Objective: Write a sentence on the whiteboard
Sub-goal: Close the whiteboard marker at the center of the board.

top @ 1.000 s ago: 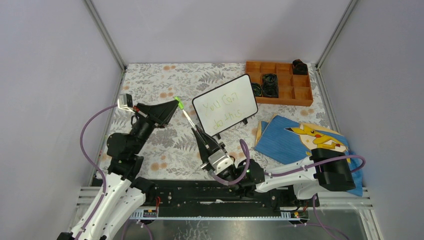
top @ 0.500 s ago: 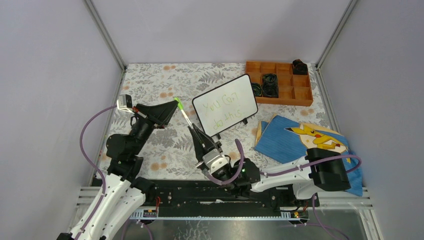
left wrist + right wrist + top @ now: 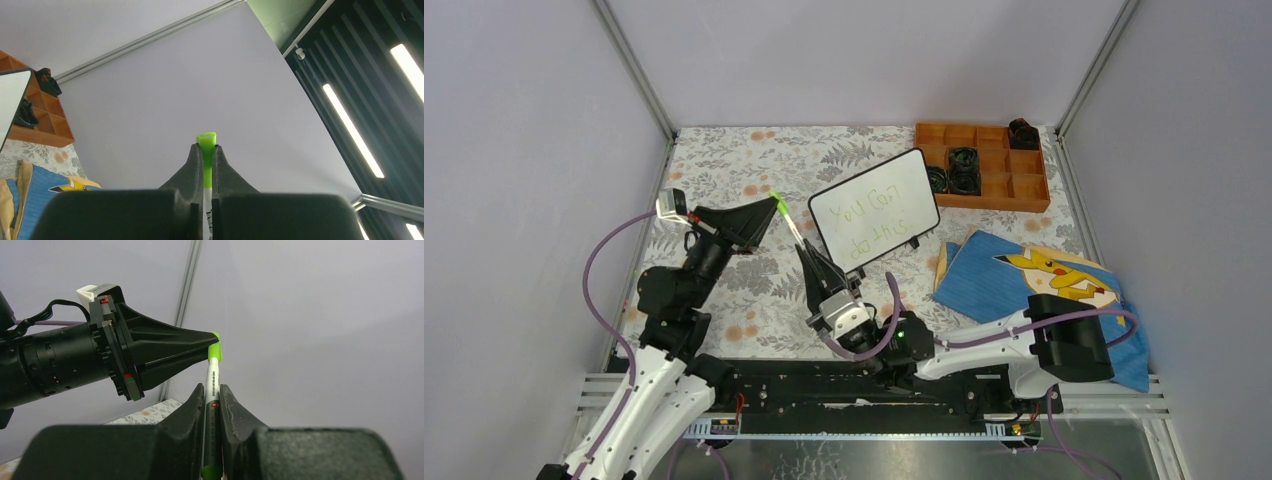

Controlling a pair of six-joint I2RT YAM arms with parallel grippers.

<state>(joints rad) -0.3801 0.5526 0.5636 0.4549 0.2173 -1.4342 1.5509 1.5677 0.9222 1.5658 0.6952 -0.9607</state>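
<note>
The whiteboard (image 3: 874, 208) stands tilted mid-table, with the green sentence (image 3: 871, 216) "You Can do this" on it in two lines. Its corner shows at the left edge of the left wrist view (image 3: 10, 100). My left gripper (image 3: 774, 205) (image 3: 205, 150) is shut on the bright green marker cap (image 3: 206, 140) (image 3: 214, 351), held above the table left of the board. My right gripper (image 3: 808, 256) (image 3: 212, 390) is shut on the white-and-grey marker (image 3: 795, 230) (image 3: 212, 377). The marker's far end meets the cap.
An orange compartment tray (image 3: 1024, 188) with black rings (image 3: 964, 160) sits at the back right. The blue Pikachu cloth (image 3: 1014, 280) lies right of the board. Grey walls and metal frame posts (image 3: 634, 70) enclose the flowered table (image 3: 754, 160).
My right gripper has moved left and forward with the marker, keeping its tip at the cap in the left gripper. The left arm and the whiteboard stayed put.
</note>
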